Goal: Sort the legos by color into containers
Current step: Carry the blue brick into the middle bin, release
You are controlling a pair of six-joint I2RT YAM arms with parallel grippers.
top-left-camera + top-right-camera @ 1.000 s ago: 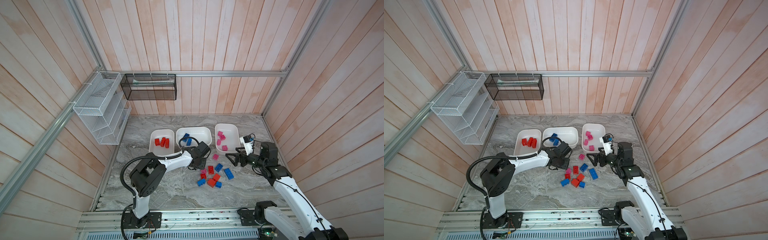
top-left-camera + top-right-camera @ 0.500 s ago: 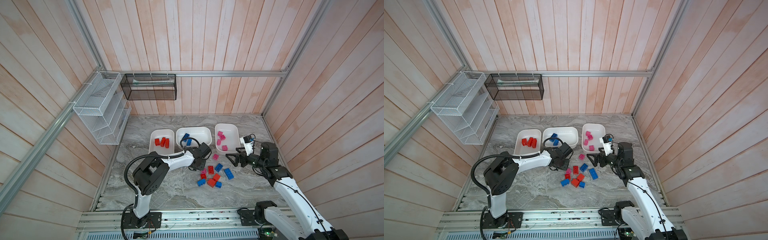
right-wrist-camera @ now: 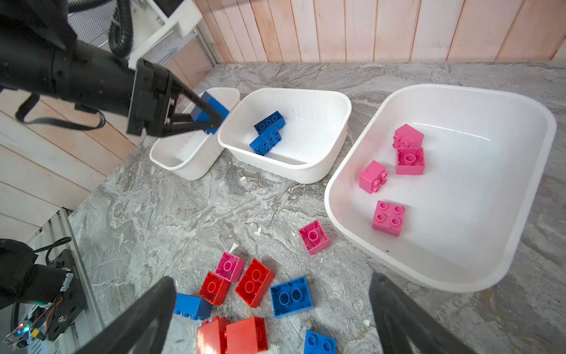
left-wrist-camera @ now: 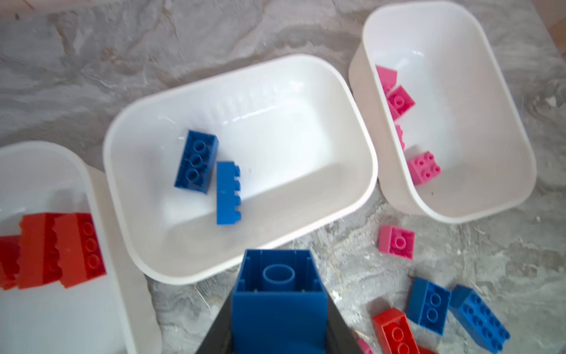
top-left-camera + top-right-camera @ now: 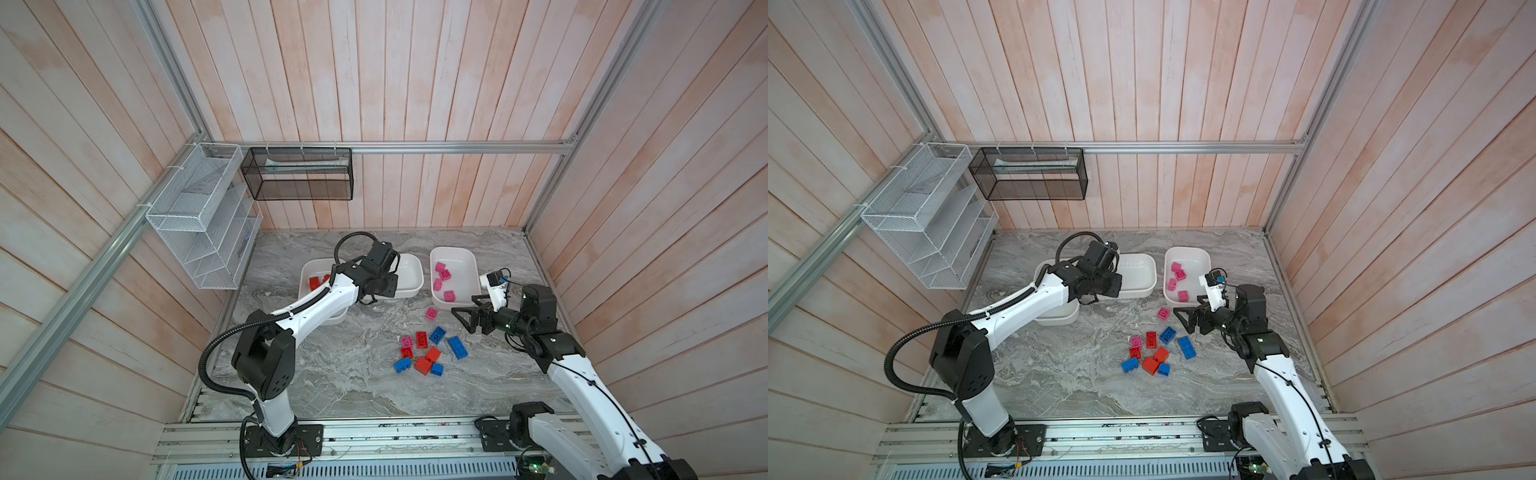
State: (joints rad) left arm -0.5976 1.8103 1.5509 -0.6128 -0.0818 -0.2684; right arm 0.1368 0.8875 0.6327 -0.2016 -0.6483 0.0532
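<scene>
**At the near rim of the blue tub (image 4: 291,147): left tool (image 3: 211,121) carrying a blue brick (image 4: 277,294)**

Closest to the bases, the loose legos (image 5: 428,353) lie clumped on the worktop (image 5: 332,386): red, blue and one pink. A lone pink brick (image 3: 314,237) sits a little farther out. My right tool (image 5: 466,321) hangs near that pink brick, jaws spread wide and empty. It points across toward the middle, with its wrist turned inward.

Farther out, my left arm stretches forward over the red tub (image 4: 39,177), wrist angled toward the middle tub. Its tool is clamped on the blue brick, a square one, so I have no long axis to line up. From the left wrist camera, the brick's hollow underside faces me and sits just short of the blue tub's near rim. The tub's floor lies straight ahead, its long side turned toward the tool. From the right wrist camera, the brick shows against the gap between the red and blue tubs, so I cannot tell whether it has cleared the rim. I judge a short carry forward is needed before letting go. Two oblong blue bricks lie in that tub. The pink tub (image 3: 459,184), just beyond the right tool, holds four pink ones.
</scene>
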